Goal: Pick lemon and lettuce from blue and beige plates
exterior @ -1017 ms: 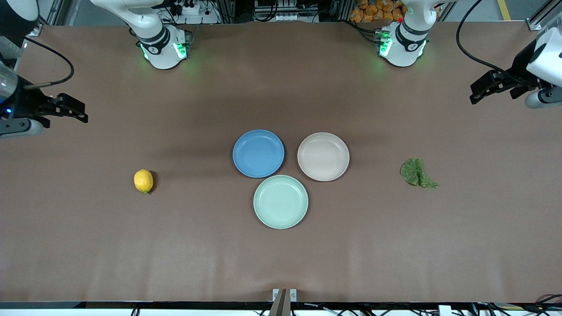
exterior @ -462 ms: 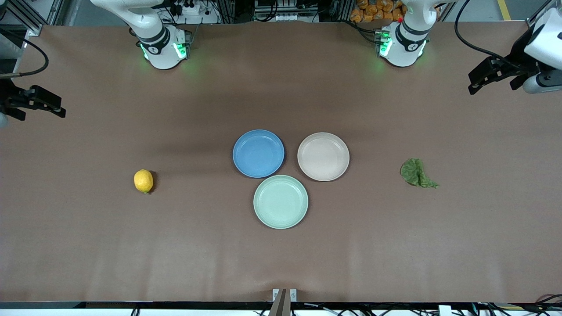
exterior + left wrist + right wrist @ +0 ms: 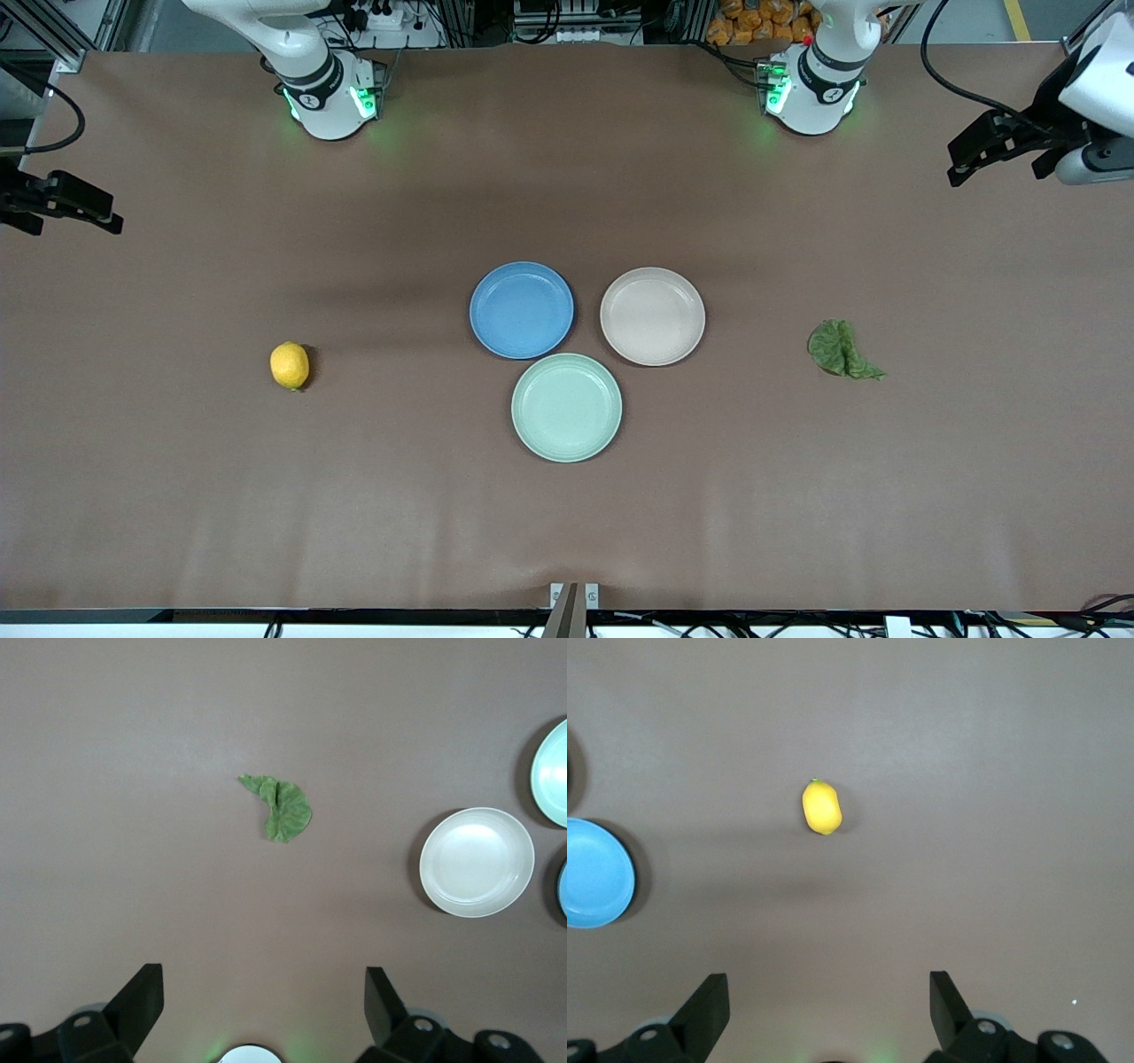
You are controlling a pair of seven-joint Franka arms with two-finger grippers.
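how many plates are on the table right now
3, clustered mid-table: blue plate toward the right arm's end, beige plate beside it, green plate nearer the front camera. None appear hidden.

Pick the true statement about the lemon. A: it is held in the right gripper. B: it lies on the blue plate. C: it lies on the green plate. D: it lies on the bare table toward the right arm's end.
D: the lemon rests on the brown table, apart from the blue plate and the green plate, and the right gripper is open with nothing between its fingers.
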